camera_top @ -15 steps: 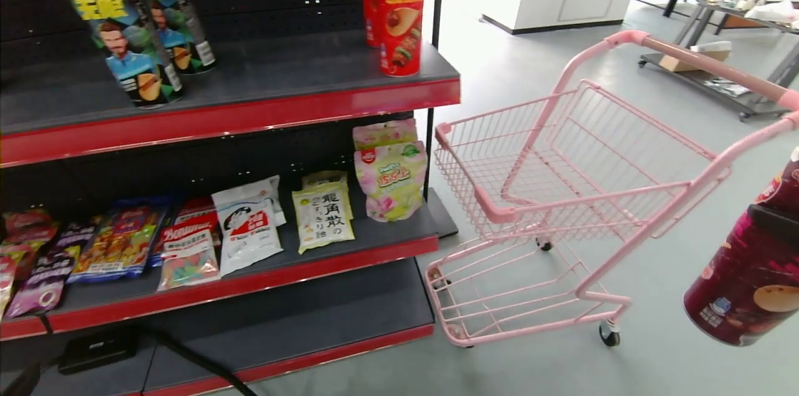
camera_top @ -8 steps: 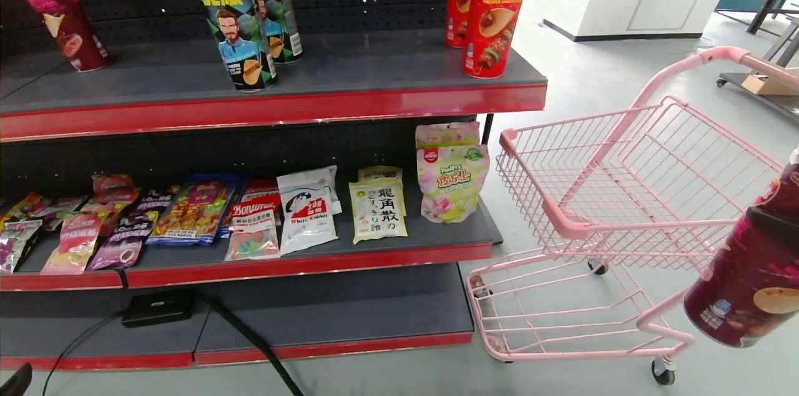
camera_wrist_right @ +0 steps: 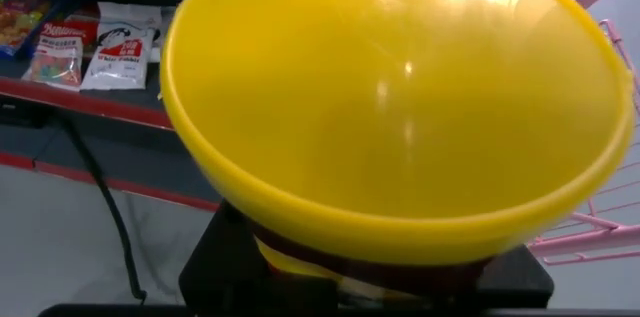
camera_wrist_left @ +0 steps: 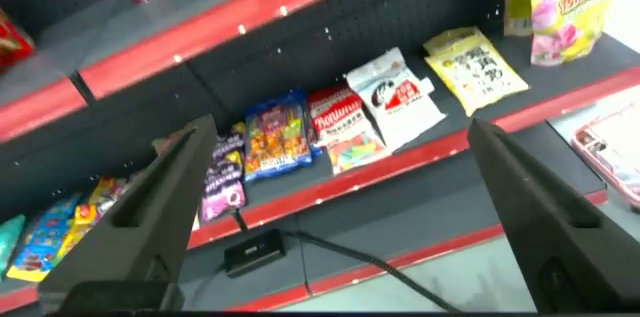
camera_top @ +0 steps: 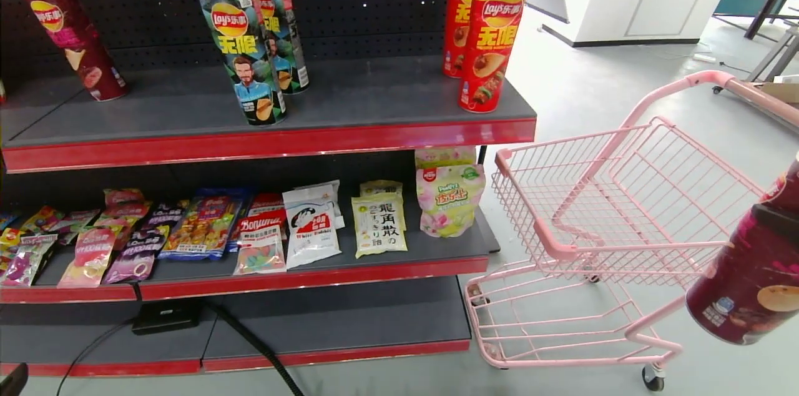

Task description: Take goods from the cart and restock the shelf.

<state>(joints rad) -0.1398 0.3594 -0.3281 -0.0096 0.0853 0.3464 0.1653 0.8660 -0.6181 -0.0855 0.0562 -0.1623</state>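
One held can: a maroon chip can [camera_top: 746, 283] hung at the robot's far right, near the cart and well apart from the shelf; it was not yet placed. Its yellow lid [camera_wrist_right: 400, 107] faced the right wrist camera.
Long axis: tilted off upright, with the base down and toward the robot's left and the lid end up and to the right.
Right pincer: the right pincer [camera_wrist_right: 365, 269] was clamped round the can's body just below the lid.
Left pincer: the left pincer [camera_wrist_left: 340, 207] was spread wide with nothing in it, hanging before the snack packets [camera_wrist_left: 385, 107] on the lower shelf.
Upper shelf: the upper shelf [camera_top: 374, 87] carried red cans [camera_top: 490, 34] at its right end, green cans [camera_top: 249, 46] near the middle, and a matching maroon can [camera_top: 75, 40] leaning at the far left.
Key relation: bare board lay between the matching maroon can and the green cans. By my judgement the placing spot was forward, higher and far to the left of the right pincer, across nearly the whole shelf width. The left arm was nearer that end, but the right one had the can.
Cart: the pink cart [camera_top: 549, 240] stood just beside the shelf's right end.
Change: the whole head view had swung toward the shelf, so the camera had moved, not the goods. The shelf's left end and the can lids had come into view. The held can kept its place at the picture's right edge.
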